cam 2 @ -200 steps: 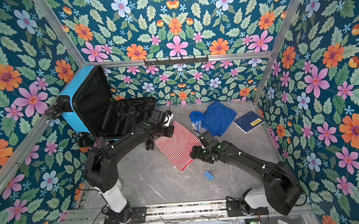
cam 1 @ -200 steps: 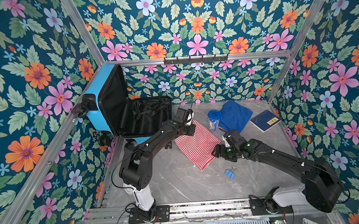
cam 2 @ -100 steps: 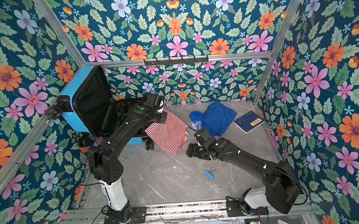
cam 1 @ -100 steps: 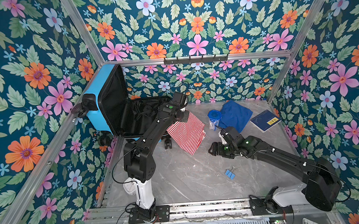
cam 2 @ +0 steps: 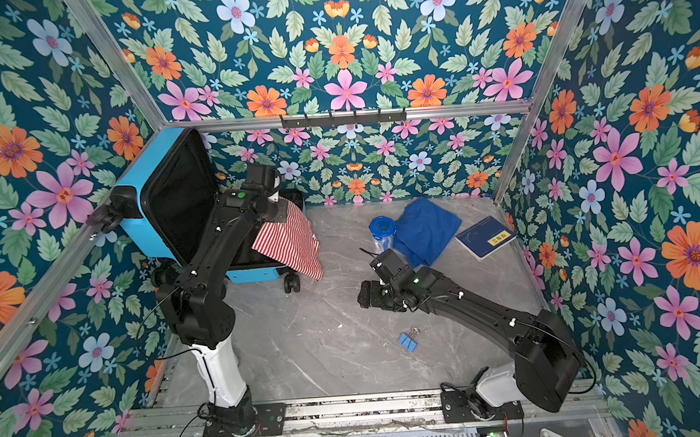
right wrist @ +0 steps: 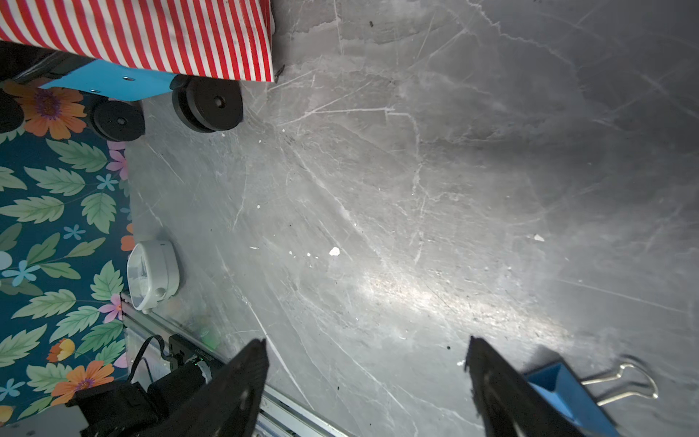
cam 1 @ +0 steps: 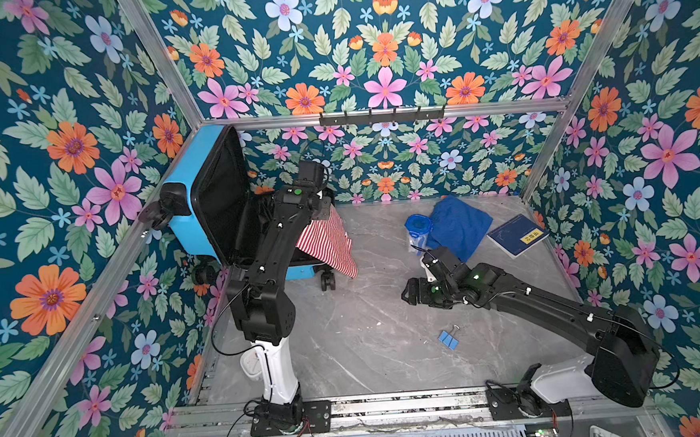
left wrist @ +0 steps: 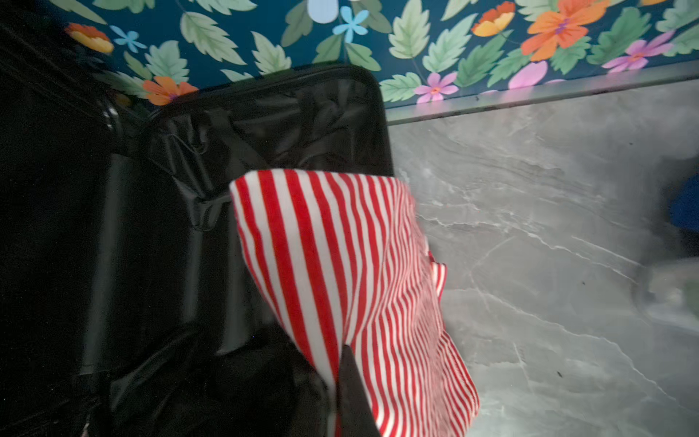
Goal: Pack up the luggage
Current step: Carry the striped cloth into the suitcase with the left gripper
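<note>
Luggage: the sky-blue suitcase [cam 1: 186, 221] sits open at the table's far left. Its lid stands up against the wall and its black-lined base [left wrist: 264, 125] lies flat.
Load in hand: a red-and-white striped cloth [cam 1: 327, 246] hangs half over the base. The rest trails outside the rim, down toward a wheel [right wrist: 208, 102].
Left gripper: [left wrist: 350, 397] it is clamped on the striped cloth's upper edge, above the base.
Right gripper: [right wrist: 365, 352] its jaws are spread wide and hold nothing. It hovers low over the bare table [cam 1: 369, 351], well apart from the luggage.
Waiting items: a blue cloth [cam 1: 457, 225], a blue-lidded jar [cam 1: 417, 228], a dark-blue book [cam 1: 516, 234] and a blue binder clip [cam 1: 448, 339].
Doing it well: carry the cloth further toward the lid, so that the trailing edge clears the rim, and let go only then. Released here, it would likely slide out over the side.
Hard to see: in both top views the arm hides the pinch and much of the base. The left wrist view shows only one dark fingertip, so how much cloth is gripped cannot be told.
</note>
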Robot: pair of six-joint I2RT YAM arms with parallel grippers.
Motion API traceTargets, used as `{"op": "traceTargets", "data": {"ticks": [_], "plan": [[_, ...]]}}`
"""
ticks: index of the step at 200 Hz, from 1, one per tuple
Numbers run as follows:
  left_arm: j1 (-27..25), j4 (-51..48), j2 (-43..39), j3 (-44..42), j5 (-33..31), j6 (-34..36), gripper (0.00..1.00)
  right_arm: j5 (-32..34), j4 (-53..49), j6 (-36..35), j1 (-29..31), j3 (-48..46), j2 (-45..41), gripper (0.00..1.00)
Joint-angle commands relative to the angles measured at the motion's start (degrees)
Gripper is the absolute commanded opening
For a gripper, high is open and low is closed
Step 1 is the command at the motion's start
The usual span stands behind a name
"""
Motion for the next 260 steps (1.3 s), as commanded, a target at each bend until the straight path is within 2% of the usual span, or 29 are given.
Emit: {"op": "traceTargets", "data": {"ticks": [1, 80, 143, 199, 230, 238, 248, 260], "plan": [[2.6, 0.9, 0.4, 0.9, -1.1, -0.8, 0.00, 1.0, -1.1, -0.8, 0.6, 1.0, 0.7, 0.84], [8.1, 5.5, 6.8, 2.1, -10.6, -0.9, 0.00, -0.3, -2.2, -1.1, 0.9, 3.6, 1.3, 0.84], [12.1, 8.9, 10.4, 1.4, -15.7, -0.6, 0.00, -0.2, -3.0, -0.4, 0.8, 3.1, 0.2, 0.84], [15.0, 12.5, 15.2, -0.7, -17.7, 0.5, 0.00, 0.4, -5.1, -0.8, 0.8, 4.3, -0.3, 0.84], [17.0, 11.5, 19.7, 2.1, -18.0, -0.7, 0.00, 0.6, -5.8, -1.0, 0.8, 4.2, -1.1, 0.84], [17.6, 10.8, 20.4, 3.1, -18.5, -1.5, 0.18, 0.9, -5.9, -1.0, 0.8, 4.0, -1.5, 0.84], [18.3, 10.6, 20.5, 3.4, -19.3, -2.4, 0.46, 1.2, -5.9, -0.8, 0.8, 3.4, -2.1, 0.84], [19.0, 10.7, 19.9, 3.2, -20.0, -3.1, 0.64, 1.7, -5.9, -0.5, 0.8, 2.7, -2.8, 0.85]]}}
